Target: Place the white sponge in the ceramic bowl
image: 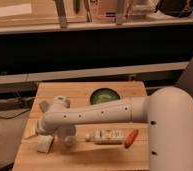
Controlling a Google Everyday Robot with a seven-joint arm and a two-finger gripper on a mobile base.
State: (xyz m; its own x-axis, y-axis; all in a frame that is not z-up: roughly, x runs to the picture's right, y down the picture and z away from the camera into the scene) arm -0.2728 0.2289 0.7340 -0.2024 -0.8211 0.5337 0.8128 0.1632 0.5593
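The white sponge (44, 144) is a small off-white block lying on the wooden table (85, 157) near its front left corner. My gripper (54, 131) is at the left end of the white arm (100, 114), low over the table, just behind the sponge. I cannot tell whether it touches the sponge. The ceramic bowl (104, 96), dark green and round, stands at the back middle of the table, well to the right of the gripper. Nothing shows inside it.
The yellowish wedge at the table's left edge is a finger of my open gripper. A white labelled bottle (106, 135) lies on its side in front of the arm, with an orange-red piece (131, 138) to its right. The robot's big white body (175, 135) fills the right.
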